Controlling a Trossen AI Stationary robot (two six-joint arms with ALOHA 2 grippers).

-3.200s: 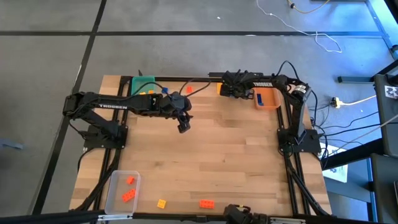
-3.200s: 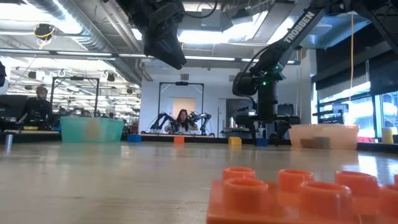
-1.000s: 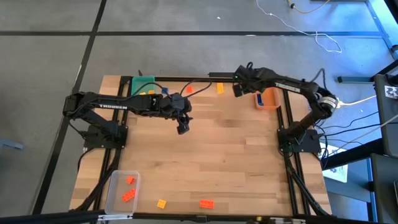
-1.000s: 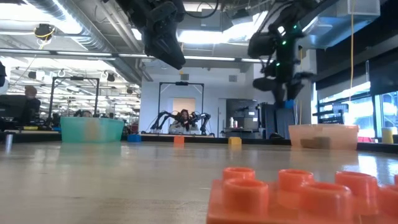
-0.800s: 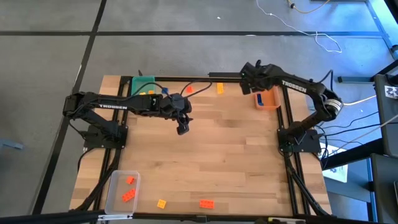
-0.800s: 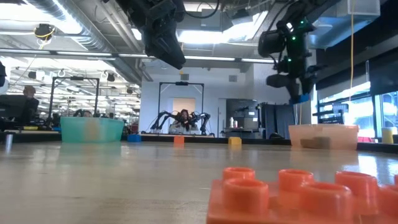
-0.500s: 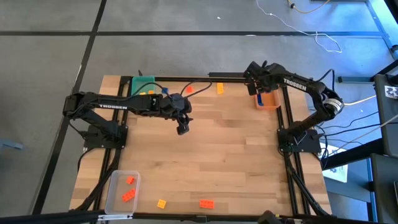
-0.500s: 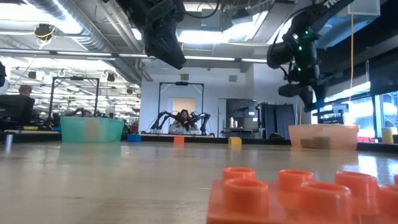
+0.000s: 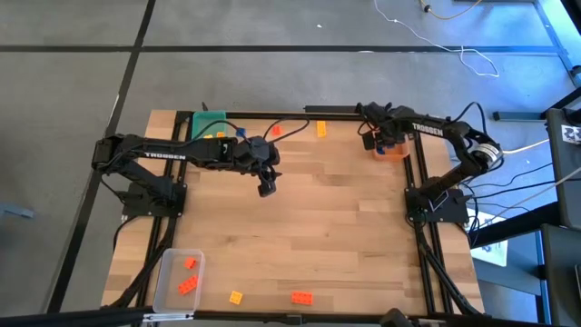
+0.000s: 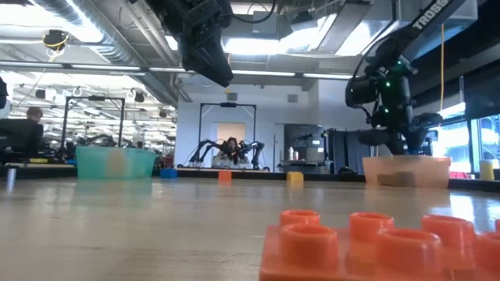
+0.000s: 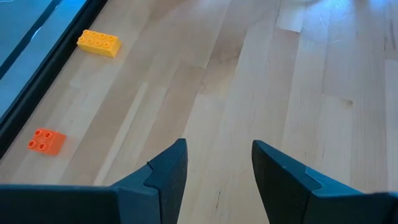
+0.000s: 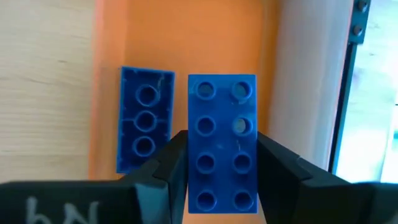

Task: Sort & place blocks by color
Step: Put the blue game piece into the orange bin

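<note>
High view: the table (image 9: 300, 236) is seen with the orange bin (image 9: 398, 145) at its far right corner, and the right claw (image 9: 382, 138) is held over that bin. In the right wrist view a blue block (image 12: 221, 143) is pinched between the claw's fingers, its long axis running along them, directly above the bin floor and just beside a second blue block (image 12: 144, 127) already lying there, parallel to it. A release straight down is judged sufficient. The left claw (image 9: 267, 187) is spread and empty above mid-table, well apart.
</note>
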